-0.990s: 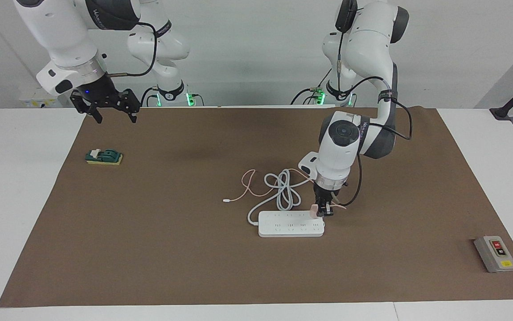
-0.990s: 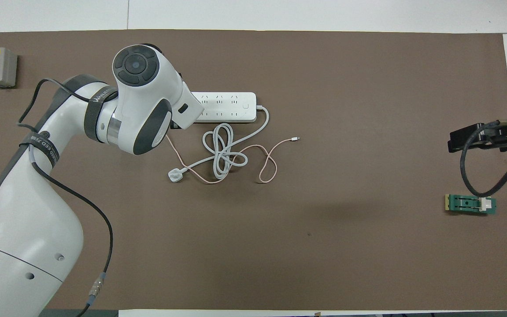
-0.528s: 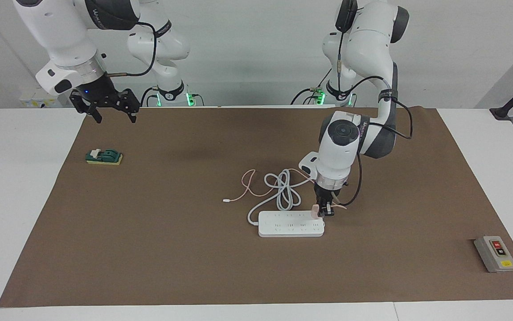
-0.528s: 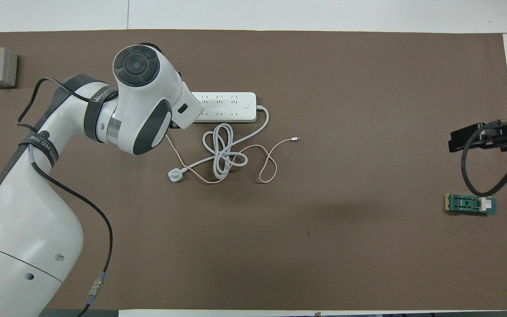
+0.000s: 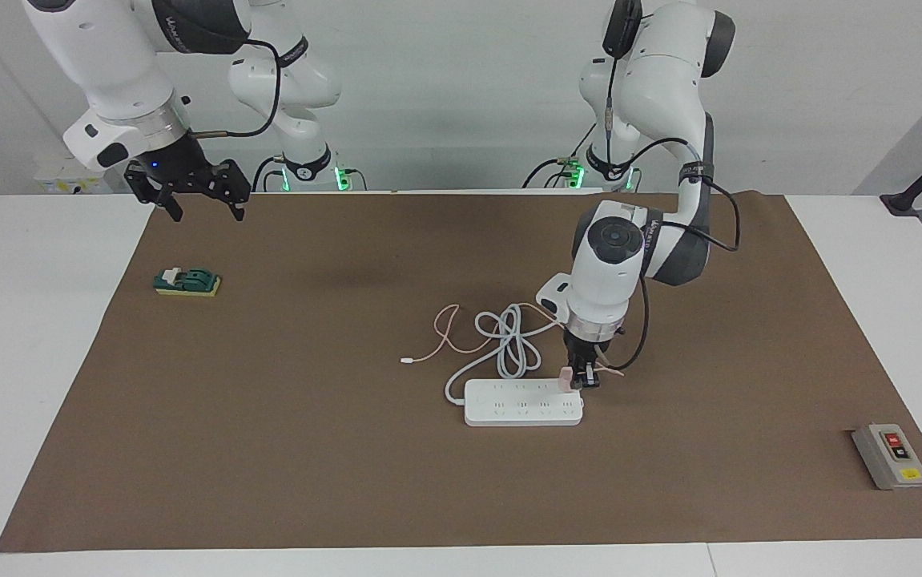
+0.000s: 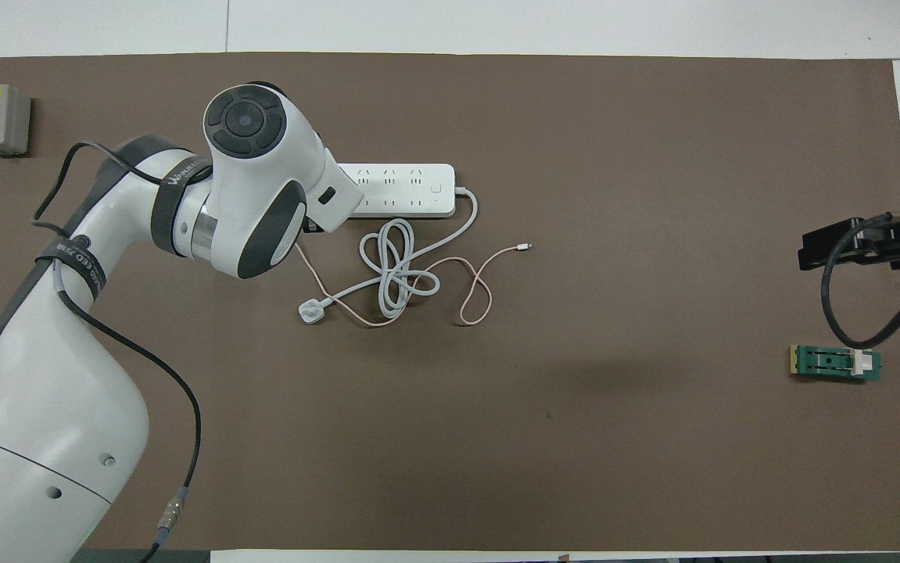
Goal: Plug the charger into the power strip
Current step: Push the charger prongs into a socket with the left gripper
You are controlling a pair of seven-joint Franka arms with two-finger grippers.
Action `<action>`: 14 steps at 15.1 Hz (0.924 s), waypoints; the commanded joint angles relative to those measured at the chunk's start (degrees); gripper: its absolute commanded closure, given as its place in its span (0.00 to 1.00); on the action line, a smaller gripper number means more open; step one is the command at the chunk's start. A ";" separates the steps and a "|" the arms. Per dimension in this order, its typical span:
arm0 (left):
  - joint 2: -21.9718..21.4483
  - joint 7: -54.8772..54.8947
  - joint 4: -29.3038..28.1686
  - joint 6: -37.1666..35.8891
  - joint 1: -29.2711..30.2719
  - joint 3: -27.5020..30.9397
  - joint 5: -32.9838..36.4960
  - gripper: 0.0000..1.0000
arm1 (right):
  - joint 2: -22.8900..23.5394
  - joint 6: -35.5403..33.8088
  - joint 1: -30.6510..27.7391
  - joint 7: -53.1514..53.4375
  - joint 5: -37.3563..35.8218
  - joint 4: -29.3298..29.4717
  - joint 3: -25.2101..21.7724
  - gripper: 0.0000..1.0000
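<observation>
The left end effector, fingers closed on the pink charger, holds it upright over the power strip mid-tabletop to meet a socket, while the right end effector waits, fingers spread, empty.

Long flat white plastic power strip lying flat; small pale pink cube-shaped charger at its left-arm end, thin pink cable looped nearer the robots.
</observation>
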 commanded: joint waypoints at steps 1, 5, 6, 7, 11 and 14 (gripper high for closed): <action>-2.03 -3.34 -2.96 1.05 -0.67 0.46 0.90 1.00 | -0.35 0.48 -0.49 0.85 -1.16 -0.24 0.32 0.00; -2.03 -3.79 -3.40 2.63 -0.68 0.46 0.90 1.00 | -0.35 0.39 -0.58 0.76 -1.16 -0.24 0.32 0.00; -2.03 -3.79 -3.40 2.63 -0.68 0.46 0.90 1.00 | -0.35 0.39 -0.58 0.76 -1.16 -0.24 0.32 0.00; -2.03 -3.79 -3.57 2.72 -0.68 0.46 0.90 1.00 | -0.35 0.48 -0.49 0.85 -1.16 -0.33 0.32 0.00; -1.77 -3.52 -4.27 3.42 -0.85 0.46 1.25 1.00 | -0.35 0.48 -0.58 0.85 -1.16 -0.33 0.32 0.00; -1.85 -1.95 -4.98 4.74 -1.38 0.63 1.42 1.00 | -0.35 0.48 -0.58 0.85 -1.16 -0.33 0.32 0.00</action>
